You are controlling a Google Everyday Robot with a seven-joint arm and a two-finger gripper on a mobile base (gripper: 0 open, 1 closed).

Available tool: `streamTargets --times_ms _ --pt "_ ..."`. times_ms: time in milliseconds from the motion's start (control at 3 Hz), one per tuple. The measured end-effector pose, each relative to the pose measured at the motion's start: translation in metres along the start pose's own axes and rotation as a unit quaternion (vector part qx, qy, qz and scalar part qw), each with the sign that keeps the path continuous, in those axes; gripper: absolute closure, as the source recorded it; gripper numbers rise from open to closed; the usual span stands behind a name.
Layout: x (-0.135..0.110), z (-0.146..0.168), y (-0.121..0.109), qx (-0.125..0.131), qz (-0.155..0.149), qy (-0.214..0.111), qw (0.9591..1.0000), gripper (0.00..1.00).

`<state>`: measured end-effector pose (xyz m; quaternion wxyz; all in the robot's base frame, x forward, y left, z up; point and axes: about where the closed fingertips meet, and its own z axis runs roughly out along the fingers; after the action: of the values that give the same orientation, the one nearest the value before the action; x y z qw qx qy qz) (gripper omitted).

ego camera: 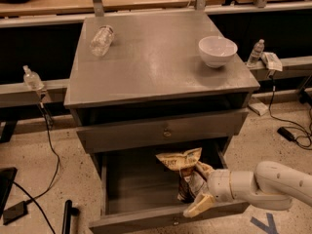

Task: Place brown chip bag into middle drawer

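Grey cabinet (161, 67): middle drawer (141, 184) holds brown chip bag (181, 162), not gripped by tool (195, 190).

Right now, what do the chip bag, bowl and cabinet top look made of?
Brown chip bag: thin plastic film, crinkled and glossy, at the gripper in the open middle drawer. White bowl: likely glazed ceramic, smooth sheen; could be plastic. Cabinet top: grey, soft sheen, painted metal or laminate.
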<state>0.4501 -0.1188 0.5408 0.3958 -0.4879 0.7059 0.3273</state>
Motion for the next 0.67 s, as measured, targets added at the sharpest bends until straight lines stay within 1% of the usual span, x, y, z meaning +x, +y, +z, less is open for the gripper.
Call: streamTargets --times_ms 333,667 --pt "0.005 0.017 -0.003 -0.010 0.006 0.032 0.9994 0.00" --pt "0.003 0.035 -0.006 -0.018 0.009 0.018 0.9996 0.00"
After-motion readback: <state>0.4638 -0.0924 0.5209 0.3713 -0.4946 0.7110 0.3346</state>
